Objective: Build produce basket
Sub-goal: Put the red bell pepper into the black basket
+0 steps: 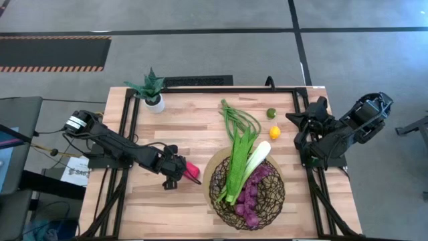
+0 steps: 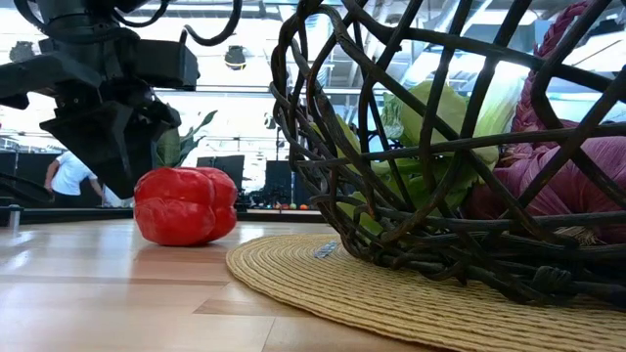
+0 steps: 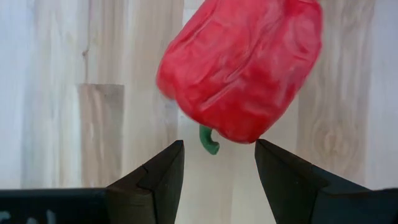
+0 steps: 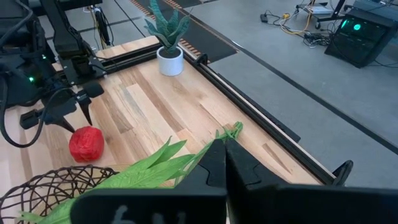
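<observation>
Left hand (image 1: 175, 175) sits low over the wooden counter (image 1: 180, 134), fingers spread apart with nothing between them; the red pepper (image 1: 192, 170) lies on the counter just beyond the fingertips, its short green stem pointing back toward the hand in the left wrist view (image 3: 239, 68). From table height the pepper (image 2: 186, 204) rests on the wood just left of a round woven mat (image 2: 391, 293), with the hand (image 2: 108, 147) right behind and above it. The basket (image 1: 247, 191) stands on that mat at the near right of the counter. Inside it: the braided string of purple onions, and the leek (image 1: 257, 161) and a green leafy stalk (image 1: 237, 167), both leaning out over the far rim. Looped green beans (image 1: 241, 120) lie on the counter beyond the basket; a lemon (image 1: 275, 132) and a lime (image 1: 271, 113) sit to the right of them, apart from each other. A small potted plant (image 1: 152, 90) stands at the far left corner. Right hand (image 4: 225, 163) waits at the right edge of the counter, fingers pressed together, holding nothing.
</observation>
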`<act>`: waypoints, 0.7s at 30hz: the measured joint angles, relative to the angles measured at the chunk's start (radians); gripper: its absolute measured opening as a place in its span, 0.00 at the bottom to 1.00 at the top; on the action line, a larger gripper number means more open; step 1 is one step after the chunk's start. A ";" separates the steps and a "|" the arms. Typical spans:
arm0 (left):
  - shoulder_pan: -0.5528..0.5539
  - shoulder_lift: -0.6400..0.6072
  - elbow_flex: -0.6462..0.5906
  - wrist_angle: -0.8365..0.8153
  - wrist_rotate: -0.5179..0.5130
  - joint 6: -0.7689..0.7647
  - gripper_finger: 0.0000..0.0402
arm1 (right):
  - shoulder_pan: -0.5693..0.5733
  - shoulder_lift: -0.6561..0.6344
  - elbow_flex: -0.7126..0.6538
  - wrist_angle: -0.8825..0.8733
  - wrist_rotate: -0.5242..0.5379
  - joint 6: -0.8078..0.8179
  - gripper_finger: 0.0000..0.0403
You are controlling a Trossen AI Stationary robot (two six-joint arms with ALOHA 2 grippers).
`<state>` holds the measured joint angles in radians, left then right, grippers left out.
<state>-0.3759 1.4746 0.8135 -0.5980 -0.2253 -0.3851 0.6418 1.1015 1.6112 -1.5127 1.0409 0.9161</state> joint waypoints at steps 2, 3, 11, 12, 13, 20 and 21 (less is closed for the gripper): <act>0.000 0.000 0.000 -0.012 -0.008 0.000 0.46 | 0.000 0.000 0.000 0.000 0.000 0.000 0.01; 0.000 0.000 0.000 -0.014 -0.009 0.000 0.46 | 0.000 0.000 0.000 0.000 0.000 0.000 0.01; 0.000 0.000 0.000 -0.028 0.041 0.070 0.46 | 0.000 0.000 0.000 0.005 0.000 0.000 0.01; 0.000 0.000 0.000 -0.032 0.044 0.086 0.46 | 0.000 0.000 0.000 0.007 0.000 0.000 0.01; 0.000 0.000 0.000 -0.037 0.045 0.101 0.46 | 0.000 0.000 0.000 0.010 0.000 0.000 0.01; 0.000 0.000 0.000 -0.038 0.012 0.227 0.46 | 0.000 0.000 0.000 0.019 0.000 0.001 0.01; 0.000 0.000 0.000 -0.038 0.003 0.247 0.46 | 0.000 0.000 0.000 0.027 0.000 0.001 0.01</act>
<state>-0.3759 1.4746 0.8135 -0.6361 -0.2222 -0.1376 0.6418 1.1011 1.6112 -1.4853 1.0412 0.9168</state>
